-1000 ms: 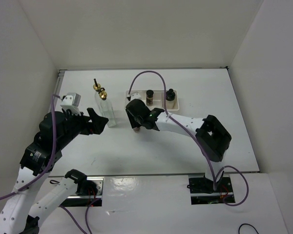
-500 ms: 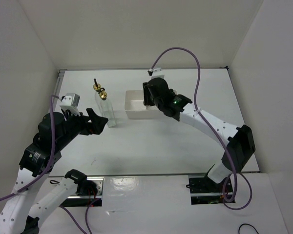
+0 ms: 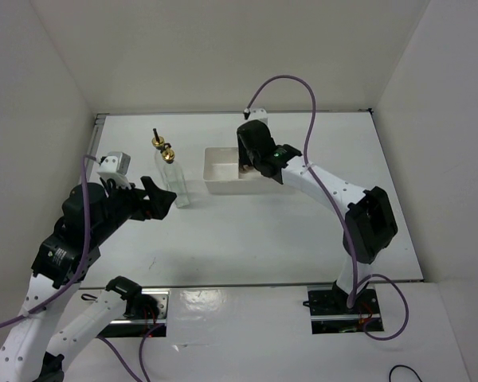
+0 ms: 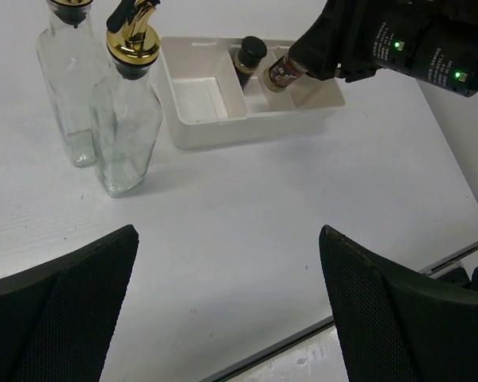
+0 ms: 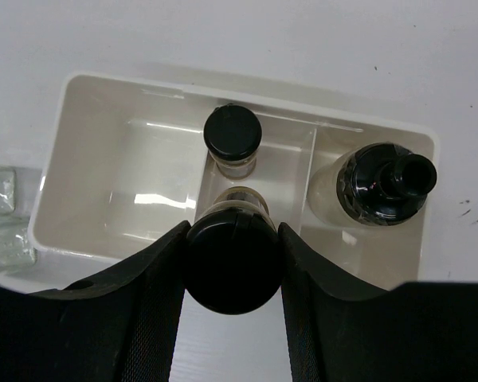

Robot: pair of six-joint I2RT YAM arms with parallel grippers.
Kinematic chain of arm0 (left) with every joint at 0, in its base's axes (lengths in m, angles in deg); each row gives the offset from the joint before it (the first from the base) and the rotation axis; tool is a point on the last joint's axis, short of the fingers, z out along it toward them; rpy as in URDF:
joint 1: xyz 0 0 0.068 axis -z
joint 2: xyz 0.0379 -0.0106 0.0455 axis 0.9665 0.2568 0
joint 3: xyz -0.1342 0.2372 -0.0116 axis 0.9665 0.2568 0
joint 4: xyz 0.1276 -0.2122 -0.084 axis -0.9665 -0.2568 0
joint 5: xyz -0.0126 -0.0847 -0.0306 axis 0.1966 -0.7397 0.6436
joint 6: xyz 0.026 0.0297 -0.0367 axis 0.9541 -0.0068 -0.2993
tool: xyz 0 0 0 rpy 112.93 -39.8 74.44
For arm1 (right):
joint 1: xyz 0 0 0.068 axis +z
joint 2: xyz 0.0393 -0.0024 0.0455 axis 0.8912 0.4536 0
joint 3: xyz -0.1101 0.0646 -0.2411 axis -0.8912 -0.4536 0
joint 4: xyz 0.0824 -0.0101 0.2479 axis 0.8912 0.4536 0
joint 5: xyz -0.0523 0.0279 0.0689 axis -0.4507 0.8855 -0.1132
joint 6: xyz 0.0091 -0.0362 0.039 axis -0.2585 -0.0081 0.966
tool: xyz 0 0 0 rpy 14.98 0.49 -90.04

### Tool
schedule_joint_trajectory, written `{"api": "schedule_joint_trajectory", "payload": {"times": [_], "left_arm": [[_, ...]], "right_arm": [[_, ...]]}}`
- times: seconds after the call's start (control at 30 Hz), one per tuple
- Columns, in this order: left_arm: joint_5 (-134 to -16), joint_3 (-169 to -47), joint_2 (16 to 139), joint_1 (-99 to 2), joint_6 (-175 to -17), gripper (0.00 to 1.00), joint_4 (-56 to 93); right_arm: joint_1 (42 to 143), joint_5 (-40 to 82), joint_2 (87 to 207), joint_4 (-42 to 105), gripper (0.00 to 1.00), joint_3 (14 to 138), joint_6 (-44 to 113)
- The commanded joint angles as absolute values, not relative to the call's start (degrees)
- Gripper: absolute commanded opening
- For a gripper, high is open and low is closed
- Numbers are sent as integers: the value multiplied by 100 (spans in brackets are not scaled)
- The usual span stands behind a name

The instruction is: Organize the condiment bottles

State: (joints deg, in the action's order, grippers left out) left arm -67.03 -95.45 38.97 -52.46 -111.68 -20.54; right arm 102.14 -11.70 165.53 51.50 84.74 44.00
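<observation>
Count on the worktop (image 3: 303,231): five condiment containers and one white tray (image 4: 255,131) with three compartments.

Two tall clear glass bottles stand upright to the left of the tray, each with a gold pourer top. The nearer bottle (image 4: 126,127) is just beside the farther bottle (image 4: 68,79), and both are outside the tray, on the bare surface. From the right wrist view only their square bases peek in at the left edge.

Now the jars, three of them, all black-capped. The right gripper (image 5: 232,247) is clamped on the dark spice jar (image 4: 280,73), a finger pressed to each side of its cap. That jar is tilted, lower end at the near side of the middle compartment; whether it touches the floor there I cannot tell. Right behind it in the middle compartment stands the second dark jar (image 5: 233,135), upright. The whitish jar (image 5: 382,187) sits alone in the right-hand compartment. The left-hand compartment shows only its white floor.

Over on the other side, the left gripper (image 4: 228,239) hangs above the worktop with its fingers spread wide apart, holding nothing, close to the two glass bottles and well apart from the tray.
</observation>
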Motion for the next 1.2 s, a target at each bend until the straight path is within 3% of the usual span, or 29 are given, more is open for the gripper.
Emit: {"api": "schedule_joint_trajectory", "payload": {"times": [0.0,0.43,1.17], "left_arm": [[-6724,-9631,3944,-5227,-11118,100,-1791],[-6724,-9683,4049,-5227,-11065,100,-1791],[-6672,-9683,4049,-5227,-11065,100,-1844]], "right_arm": [[10240,-1222,16607,4871,7,8549,4333],[10240,-1185,16949,4254,9,7881,4543],[10292,-958,17450,4000,12,7880,4816]]}}
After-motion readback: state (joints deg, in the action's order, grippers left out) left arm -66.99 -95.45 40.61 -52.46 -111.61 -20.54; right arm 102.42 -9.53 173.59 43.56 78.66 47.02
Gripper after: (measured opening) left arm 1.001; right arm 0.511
